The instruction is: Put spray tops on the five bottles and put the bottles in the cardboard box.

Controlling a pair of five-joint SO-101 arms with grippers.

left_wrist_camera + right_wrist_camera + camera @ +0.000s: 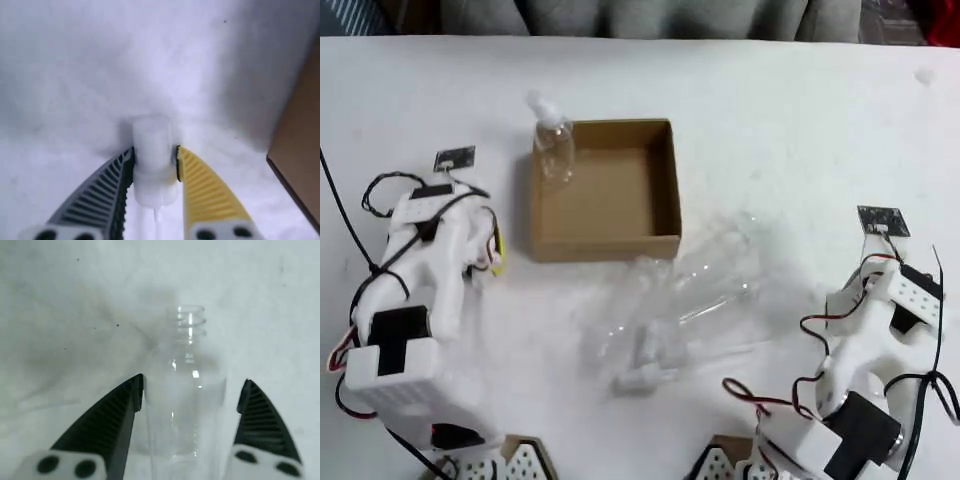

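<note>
My left gripper [155, 150] is closed narrow on a small white plastic spray top [152, 132]. The grey ribbed finger [107, 195] and the yellow ribbed finger [207, 195] both press on its sides. It hangs over the white table [75, 60], and an edge of the square brown cardboard box [300, 150] is near, with a strip of free table between. My right gripper [193, 381] stands wide around a clear plastic bottle with an open threaded neck [187, 400]. One black finger [107, 430] touches the bottle's wall, and the other is just beside it with a thin gap. In the high view the box [605, 245] lies open in the middle of the table, between my two arms. A clear bottle with a white spray top on it [555, 150] stands upright at the box's far left corner; I cannot tell if it is inside. A heap of clear lying bottles [700, 295] is just beside the box's near wall, with loose white spray tops [642, 370] at its near edge. Beyond the box and to its right the table is free.
</note>
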